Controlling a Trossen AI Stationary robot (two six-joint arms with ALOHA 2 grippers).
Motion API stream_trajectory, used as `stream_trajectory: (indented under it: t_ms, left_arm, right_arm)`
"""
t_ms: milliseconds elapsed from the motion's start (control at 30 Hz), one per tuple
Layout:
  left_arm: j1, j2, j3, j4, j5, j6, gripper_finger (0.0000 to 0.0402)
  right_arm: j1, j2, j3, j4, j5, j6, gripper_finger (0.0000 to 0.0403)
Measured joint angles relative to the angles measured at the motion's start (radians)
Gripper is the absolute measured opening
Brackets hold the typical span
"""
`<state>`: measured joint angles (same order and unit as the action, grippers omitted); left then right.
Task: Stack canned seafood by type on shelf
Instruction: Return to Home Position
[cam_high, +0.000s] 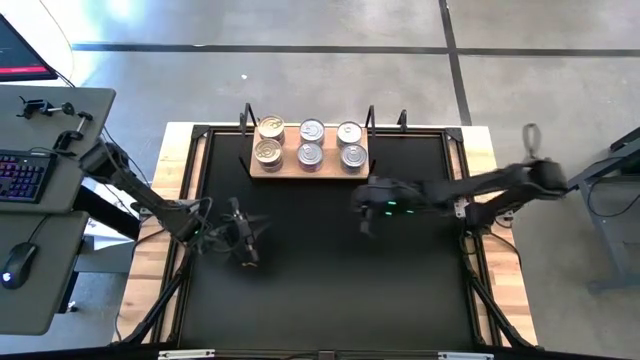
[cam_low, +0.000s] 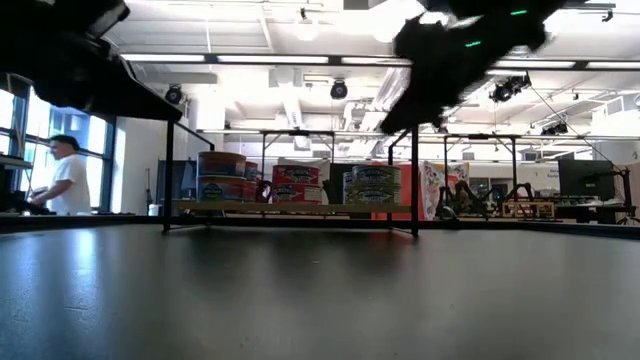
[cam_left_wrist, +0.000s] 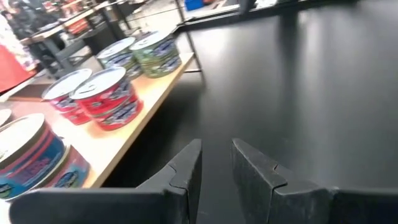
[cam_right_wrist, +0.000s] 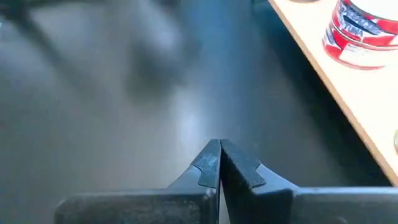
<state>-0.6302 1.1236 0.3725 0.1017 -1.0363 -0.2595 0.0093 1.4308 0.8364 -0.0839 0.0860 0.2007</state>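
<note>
The tins stand on the light wooden board at the far side of the black mat, in three columns of low stacks. The low view shows blue-labelled tins, red ones and green-blue ones. My left gripper hovers over the mat's left middle, slightly open and empty. My right gripper hangs above the mat just near of the board's right end, shut and empty. A red tin shows beside it on the board.
The board sits on a thin black frame with upright posts that raises it off the mat. The wide black mat lies bare nearer than both grippers. A desk with a keyboard stands left of the table; a person is far off.
</note>
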Motion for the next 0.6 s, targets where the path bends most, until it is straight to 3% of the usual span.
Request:
stream_trajectory:
  t_ms: [133,333,600]
  left_arm:
    - [0.046,0.000,0.000,0.001,-0.001,0.000,0.0076]
    - [0.097,0.000,0.000,0.038,0.000,0.001,0.0076]
    - [0.108,0.000,0.000,0.080,0.015,0.001,0.0076]
  right_arm:
    - [0.014,-0.246,-0.185,0.008,-0.006,0.037,0.0000]
    - [-0.001,-0.526,-0.395,-0.006,0.078,-0.042,0.0000]
    - [-0.004,-0.678,-0.501,-0.048,0.052,0.058,0.0000]
